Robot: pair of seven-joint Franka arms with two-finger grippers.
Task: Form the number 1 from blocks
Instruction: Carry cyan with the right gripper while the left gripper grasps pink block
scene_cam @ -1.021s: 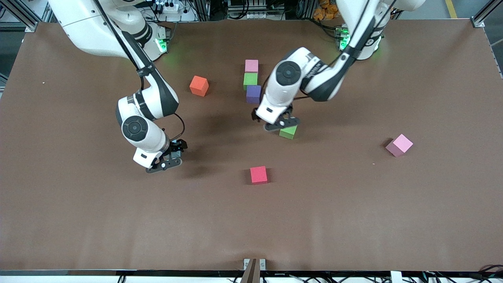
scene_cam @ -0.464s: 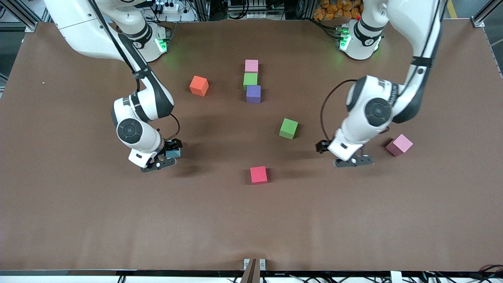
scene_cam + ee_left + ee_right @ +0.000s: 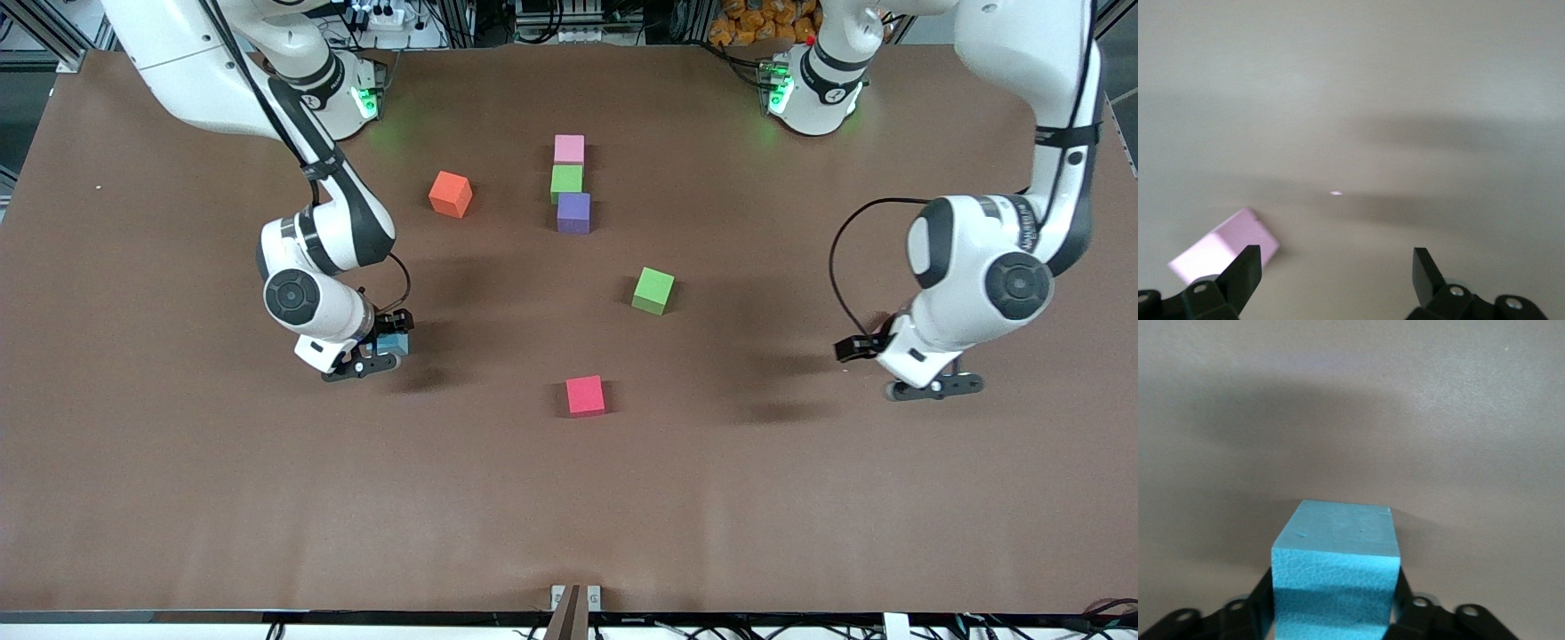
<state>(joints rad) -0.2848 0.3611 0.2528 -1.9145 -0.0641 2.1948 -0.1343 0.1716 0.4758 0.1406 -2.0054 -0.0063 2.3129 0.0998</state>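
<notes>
A pink block (image 3: pixel 569 148), a green block (image 3: pixel 566 182) and a purple block (image 3: pixel 573 212) form a touching column at mid-table. Apart from them lie the orange block (image 3: pixel 450 194), the second green block (image 3: pixel 653 290) and the red block (image 3: pixel 585 396). My right gripper (image 3: pixel 372 357) (image 3: pixel 1335 603) is closing on the light blue block (image 3: pixel 392 344) (image 3: pixel 1336 570), low over the table. My left gripper (image 3: pixel 935 387) (image 3: pixel 1335 267) hangs open and holds nothing. The second pink block (image 3: pixel 1225 247) lies beside one finger (image 3: pixel 1245 267). In the front view the left arm hides that block.
The brown table (image 3: pixel 569 498) is bare from the red block to its edge nearest the front camera. A small metal bracket (image 3: pixel 575 597) sits at the middle of that edge. Both arm bases stand along the table's back edge.
My left arm has swung from the loose green block toward the left arm's end of the table, now by the second pink block. My right gripper has come down slightly around the light blue block.
</notes>
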